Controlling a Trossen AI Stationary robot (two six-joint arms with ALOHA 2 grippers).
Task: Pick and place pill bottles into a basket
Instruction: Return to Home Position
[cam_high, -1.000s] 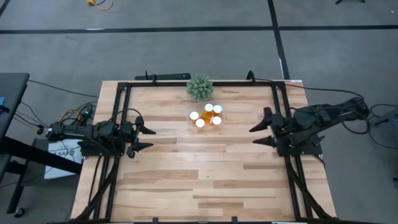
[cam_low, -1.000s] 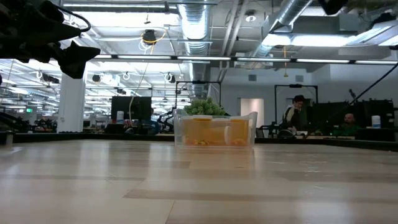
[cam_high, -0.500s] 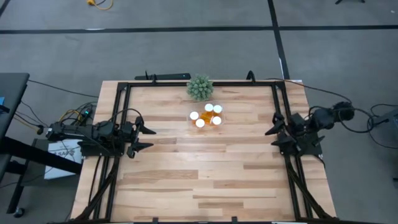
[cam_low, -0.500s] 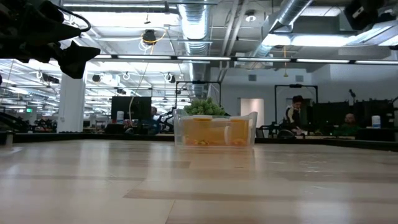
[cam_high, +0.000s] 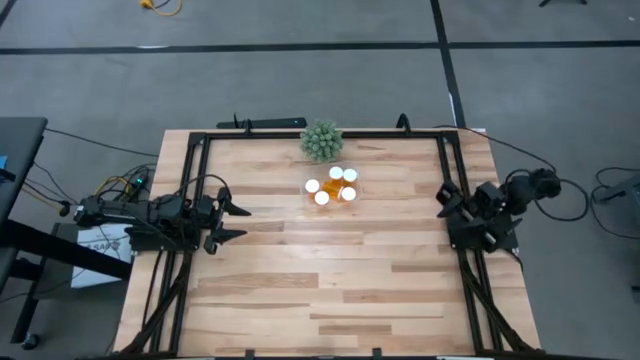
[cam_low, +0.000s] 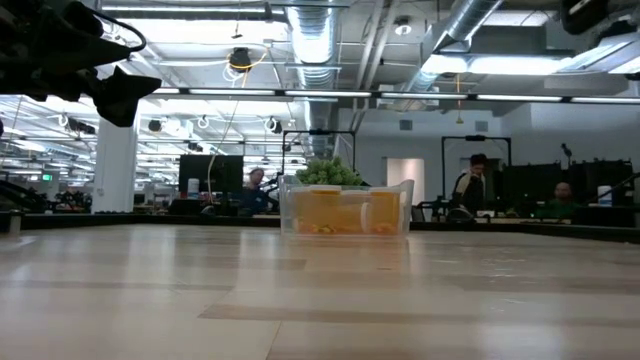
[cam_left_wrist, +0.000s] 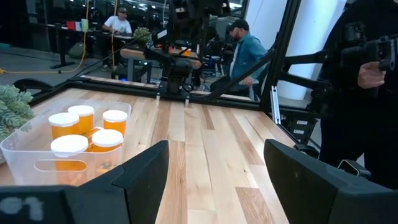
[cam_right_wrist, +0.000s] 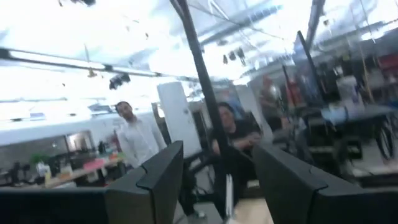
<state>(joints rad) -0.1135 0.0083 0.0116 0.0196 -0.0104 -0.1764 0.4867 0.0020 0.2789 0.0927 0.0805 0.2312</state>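
Several orange pill bottles (cam_high: 333, 186) with white caps stand upright inside the clear basket (cam_high: 308, 196) at the table's far middle. The left wrist view shows the pill bottles (cam_left_wrist: 87, 127) behind the basket's wall (cam_left_wrist: 37, 163); the low view shows the basket (cam_low: 345, 210) side on. My left gripper (cam_high: 240, 222) stands open at the left edge, pointing level at the table's middle, with nothing between its fingers. My right gripper (cam_high: 446, 203) is drawn back at the right edge, open, and its wrist view (cam_right_wrist: 217, 171) looks up into the room.
A spiky green plant (cam_high: 321, 140) sits just beyond the basket, by the far edge. A black frame (cam_high: 320, 133) runs round the tabletop. People show in the room beyond the table. Bare wood (cam_high: 330, 270) lies between the arms and toward the near edge.
My right gripper has pulled back from over the table toward the right edge, keeping about the same height as the arm folded, and has tipped upward. The left arm, the basket and the bottles have kept still.
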